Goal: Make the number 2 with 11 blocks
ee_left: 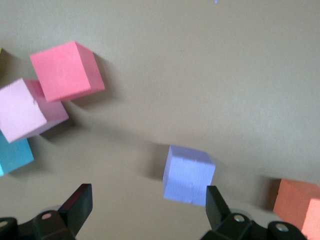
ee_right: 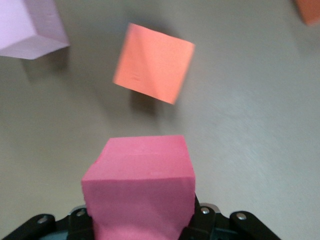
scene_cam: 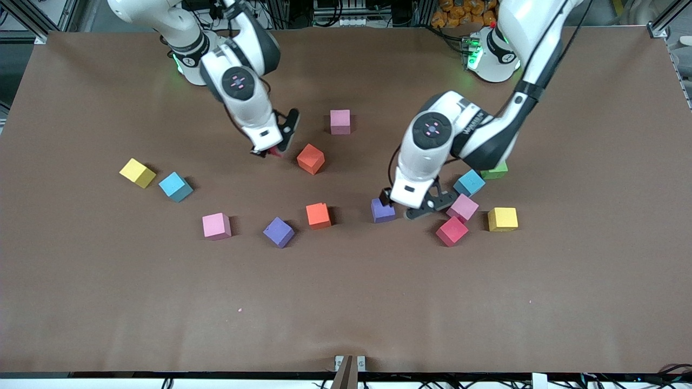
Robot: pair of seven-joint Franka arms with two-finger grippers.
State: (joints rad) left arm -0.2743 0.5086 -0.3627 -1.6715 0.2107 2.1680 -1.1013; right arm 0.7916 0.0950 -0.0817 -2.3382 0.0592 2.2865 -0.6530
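My right gripper (scene_cam: 273,150) is shut on a red block (ee_right: 140,185) and hangs over the table just beside an orange block (scene_cam: 311,159) (ee_right: 154,62). My left gripper (scene_cam: 403,208) (ee_left: 147,205) is open and high over the table. A purple block (scene_cam: 383,210) (ee_left: 189,175) lies on the table below one of its fingers (ee_left: 216,202), and the rest of the gap is bare table. Other blocks lie loose: pink (scene_cam: 340,121), orange (scene_cam: 318,215), purple (scene_cam: 279,232), pink (scene_cam: 216,226), light blue (scene_cam: 175,186), yellow (scene_cam: 137,173).
Toward the left arm's end is a tight cluster: pink block (scene_cam: 463,207), red block (scene_cam: 451,230), yellow block (scene_cam: 503,219), light blue block (scene_cam: 469,182), and a green cube (scene_cam: 494,172) partly under the left arm. Bare brown table (scene_cam: 346,302) fills the part nearest the front camera.
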